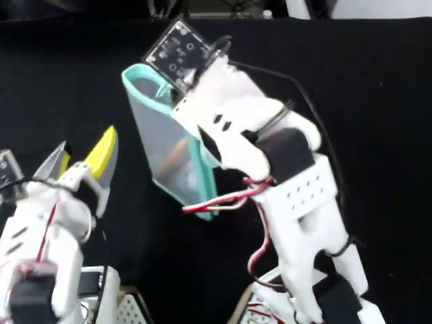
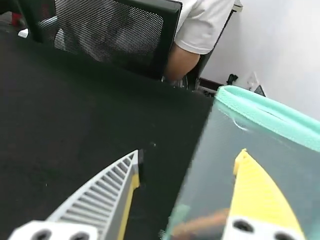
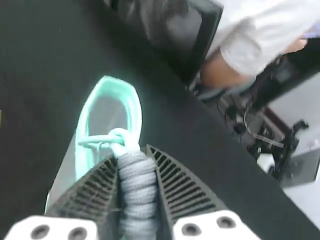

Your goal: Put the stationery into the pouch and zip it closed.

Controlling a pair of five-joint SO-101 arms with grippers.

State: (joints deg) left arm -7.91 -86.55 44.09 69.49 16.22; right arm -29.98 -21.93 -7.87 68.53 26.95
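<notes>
Pouch (image 1: pixel 162 145) in right hand (image 3: pixel 134 159), left hand (image 1: pixel 88 142) agape just beside.

Your right gripper (image 1: pixel 177 93) holds the pouch (image 1: pixel 160 150) aloft.
Your left gripper (image 1: pixel 77 157) hangs beside it, jaws apart, above the tabletop (image 1: pixel 61 74).

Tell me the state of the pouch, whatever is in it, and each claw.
pouch: mouth open, not zipped, held up at a tilt.
orange item: inside the pouch, too blurred to name.
grey cord: pinched in the right claw, joined to the pouch's mint loop.
left claw: open, holding nothing, beside the pouch.
right claw: shut on the grey cord.
</notes>
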